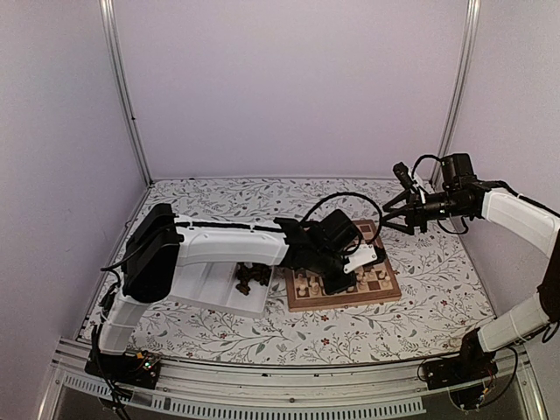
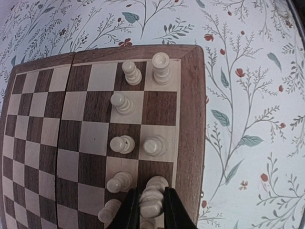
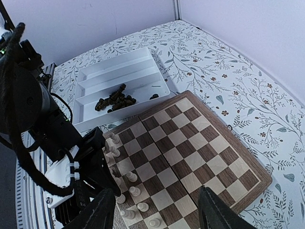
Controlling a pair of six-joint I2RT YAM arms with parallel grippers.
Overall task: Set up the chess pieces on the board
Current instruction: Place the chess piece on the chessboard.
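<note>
Board point(image 1: 386, 286): lies flat on the flowered tablecloth point(image 1: 262, 201), and most of its squares are bare.
Cream pieces point(image 2: 122, 102): stand one to a square in the two files along one border of the board.
Held cream piece point(image 2: 152, 195): stands in the outer file, on a dark square right by the board's border, between the left claw's fingers.
Dark pieces point(image 3: 114, 101): off the board, heaped in one compartment of the white tray. One lies a little apart from the heap in the same compartment.
White tray point(image 3: 119, 71): just beside the board, along the edge next to the one where the cream pieces stand.
Left gripper point(image 2: 151, 212): low over the board's cream-piece edge, its two fingers pinched against either side of the held cream piece.
Right gripper point(image 3: 159, 217): raised well above the board, fingers spread wide with nothing between them.
</note>
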